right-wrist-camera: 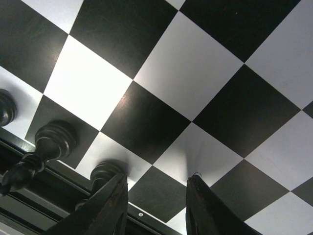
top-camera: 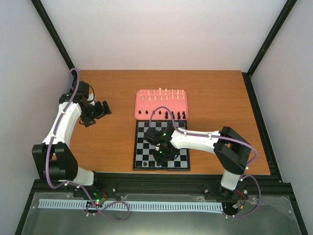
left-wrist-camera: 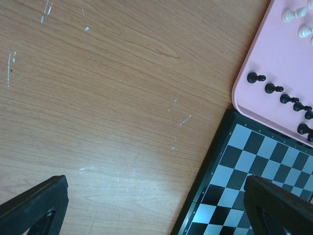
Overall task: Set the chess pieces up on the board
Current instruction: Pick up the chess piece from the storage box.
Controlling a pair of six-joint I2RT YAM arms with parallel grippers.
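Step in hand, my read: filling the near edge row of the board (top-camera: pixel 145 142) with black.

Right end effector (right-wrist-camera: pixel 156 182) is low over that row. Its fingers are parted and only board squares show in the gap, so it's released and carrying nothing. Three black chessmen (right-wrist-camera: pixel 50 143) stand upright on the edge row beside the frame. One is just beside a finger and partly hidden behind it, so I can't tell if they touch. In the top view black chessmen show on that row, left of the gripper.

Left end effector (left-wrist-camera: pixel 155 180) hovers over bare bench (left-wrist-camera: pixel 107 98), well left of the board. Its fingers are spread wide and it grips nothing.

Supply is the pink tray (top-camera: pixel 138 104), just beyond the board's far edge. White chessmen (top-camera: pixel 161 93) are in the tray's far rows, spare black chessmen (top-camera: pixel 168 115) along its near side. Most of the job looks undone.

Next move, judged:
- Lift the right arm straight up so the fingers clear the placed men.
- Go to the tray's black row.
- The pieces are tiny and closely spaced, so use a narrow opening and a centred descent on one man.
- Set it on the next free edge square, with the fingers aligned so they don't knock its neighbours.
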